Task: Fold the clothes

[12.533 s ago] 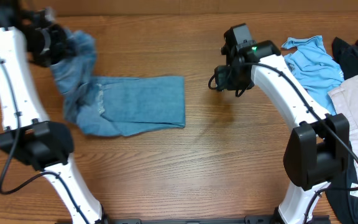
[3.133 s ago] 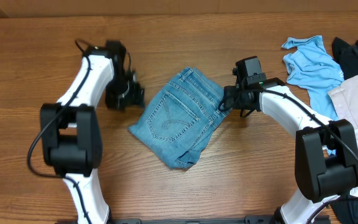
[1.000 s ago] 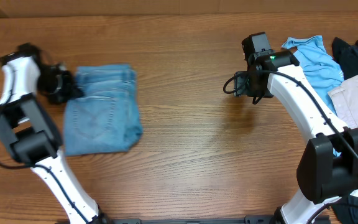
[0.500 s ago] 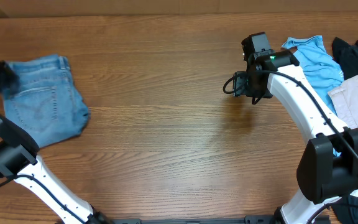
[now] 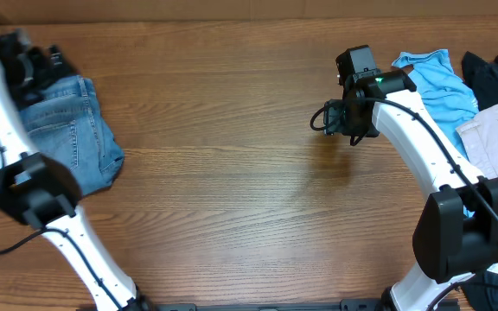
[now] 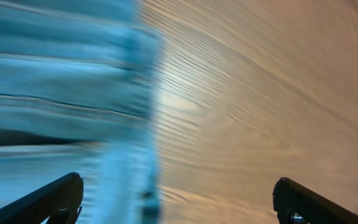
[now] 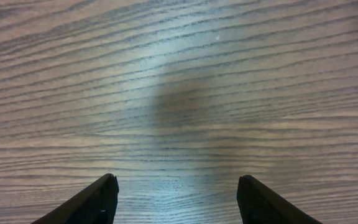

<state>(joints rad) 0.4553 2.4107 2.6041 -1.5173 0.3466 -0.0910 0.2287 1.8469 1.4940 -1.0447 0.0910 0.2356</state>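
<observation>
The clothes, a folded pair of light-blue jeans (image 5: 69, 130), lie flat at the table's far left edge. My left gripper (image 5: 40, 65) hovers over the bundle's far edge, open, holding nothing. The left wrist view is blurred: the jeans (image 6: 61, 93) fill its left half, bare wood its right, and the left gripper (image 6: 179, 202) stands wide with one fingertip (image 6: 51, 198) over denim. My right gripper (image 5: 340, 119) hangs over bare wood right of centre. In the right wrist view the right gripper (image 7: 176, 199) is open and empty.
A sky-blue T-shirt (image 5: 430, 86) lies at the back right, just behind the right arm. Beige trousers (image 5: 495, 142) and a dark garment (image 5: 495, 69) are piled at the right edge. The wooden table (image 5: 232, 173) stretches between the two arms.
The left gripper dragged the folded jeans to the far left, then opened and let go, drawing back over their far edge. The right arm has moved slightly.
</observation>
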